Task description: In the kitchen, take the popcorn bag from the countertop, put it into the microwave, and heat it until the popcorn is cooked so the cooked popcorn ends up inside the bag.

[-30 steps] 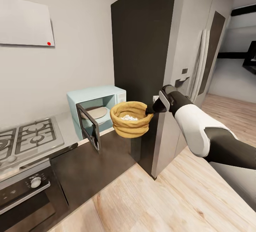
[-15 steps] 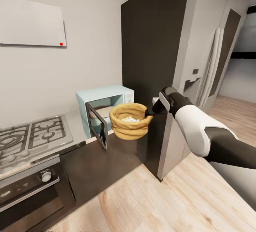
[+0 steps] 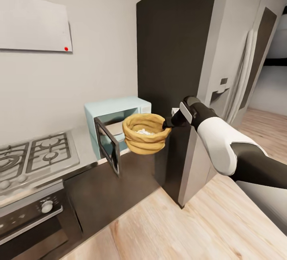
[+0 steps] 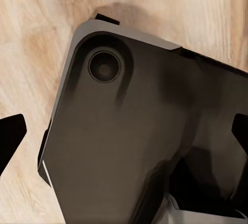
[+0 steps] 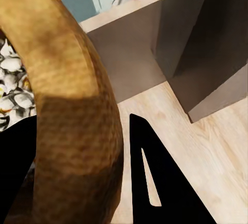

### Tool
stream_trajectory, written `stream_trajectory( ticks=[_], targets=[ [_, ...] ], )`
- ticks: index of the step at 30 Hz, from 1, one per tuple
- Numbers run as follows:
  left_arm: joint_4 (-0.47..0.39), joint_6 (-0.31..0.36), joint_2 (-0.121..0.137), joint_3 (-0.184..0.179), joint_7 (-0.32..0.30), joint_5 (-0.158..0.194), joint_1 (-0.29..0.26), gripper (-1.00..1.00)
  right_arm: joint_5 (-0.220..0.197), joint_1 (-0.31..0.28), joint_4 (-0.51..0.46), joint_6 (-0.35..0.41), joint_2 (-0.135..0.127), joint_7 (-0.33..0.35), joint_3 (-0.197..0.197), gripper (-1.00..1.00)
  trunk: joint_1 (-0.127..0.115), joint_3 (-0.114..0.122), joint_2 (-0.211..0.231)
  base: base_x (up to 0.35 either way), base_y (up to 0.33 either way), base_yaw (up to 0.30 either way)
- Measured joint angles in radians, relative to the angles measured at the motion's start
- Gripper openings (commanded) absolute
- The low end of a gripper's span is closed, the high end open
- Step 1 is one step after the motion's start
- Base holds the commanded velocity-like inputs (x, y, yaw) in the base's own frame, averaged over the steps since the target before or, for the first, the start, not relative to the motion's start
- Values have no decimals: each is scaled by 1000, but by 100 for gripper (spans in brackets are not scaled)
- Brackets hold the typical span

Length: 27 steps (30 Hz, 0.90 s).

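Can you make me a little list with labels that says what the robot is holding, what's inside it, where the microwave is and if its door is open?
held thing: popcorn bag, in the air in front of the microwave
held by: right gripper, shut on the bag's rim
inside the bag: white popcorn
microwave: mint-blue, on the countertop beside the tall dark unit
microwave door: swung open
left of the microwave: grey hob
left gripper: open, nothing between its fingers
floor: light wood
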Motion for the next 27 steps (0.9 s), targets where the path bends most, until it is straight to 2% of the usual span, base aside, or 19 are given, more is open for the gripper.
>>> stream_trajectory(
  ticks=[4,18,27],
  targets=[
    [0,0,0,0,0,0,0,100,-1,0,8,0,5,0,0,-100,0,0,0,157,0,0],
    [0,0,-1,0,-1,0,0,100,-11,9,28,0,11,-1,0,-100,1,0,0,4,0,0],
    [0,0,-1,0,-1,0,0,100,-9,9,28,0,4,-7,0,-100,1,0,0,0,0,222]
  ],
)
